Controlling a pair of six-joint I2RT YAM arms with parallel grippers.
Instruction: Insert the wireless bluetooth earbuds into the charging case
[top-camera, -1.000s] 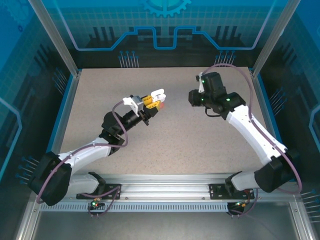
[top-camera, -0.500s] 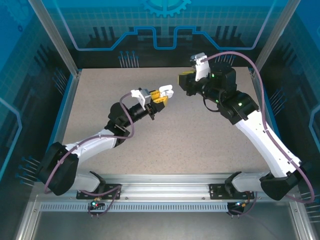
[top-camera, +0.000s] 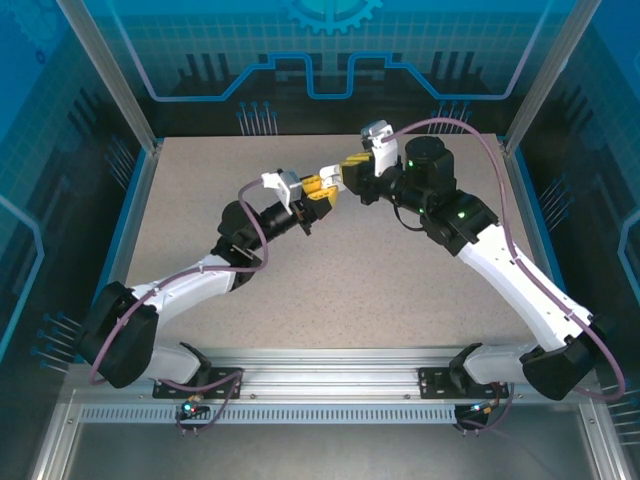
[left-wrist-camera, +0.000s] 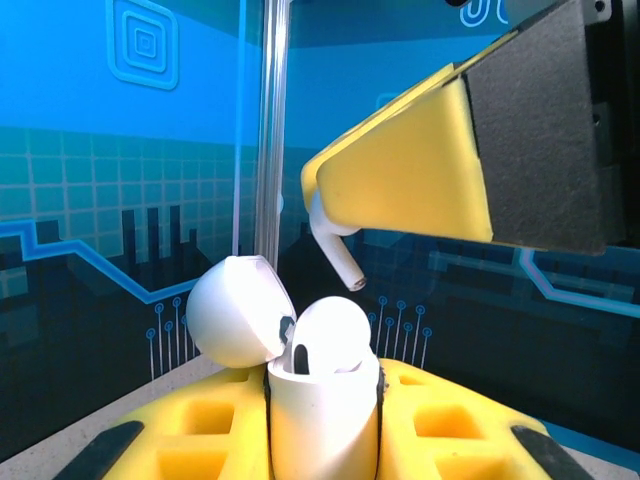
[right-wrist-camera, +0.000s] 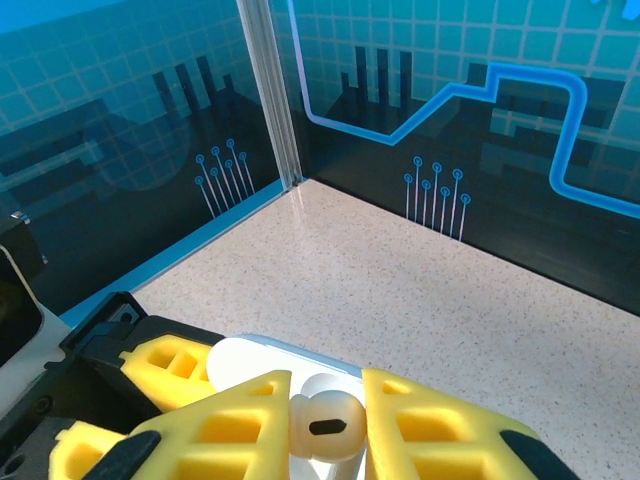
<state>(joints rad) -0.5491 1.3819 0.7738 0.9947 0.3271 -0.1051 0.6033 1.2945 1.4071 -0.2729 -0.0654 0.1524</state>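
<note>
Speckled beige tabletop (top-camera: 350, 290), blue circuit-patterned walls (top-camera: 330, 60), aluminium corner post (right-wrist-camera: 270, 90)

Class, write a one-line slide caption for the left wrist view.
Left gripper holds the open charging case; right gripper holds a white earbud, stem down, above it.

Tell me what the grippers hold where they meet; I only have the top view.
Observer: The left gripper clamps a white case, its lid open.
Reviewer: And the other?
Observer: The right gripper pinches a white earbud, stem pointing down above the case, not touching it.
Reviewer: Is the case empty?
Observer: No, a second earbud looks seated in it.
</note>
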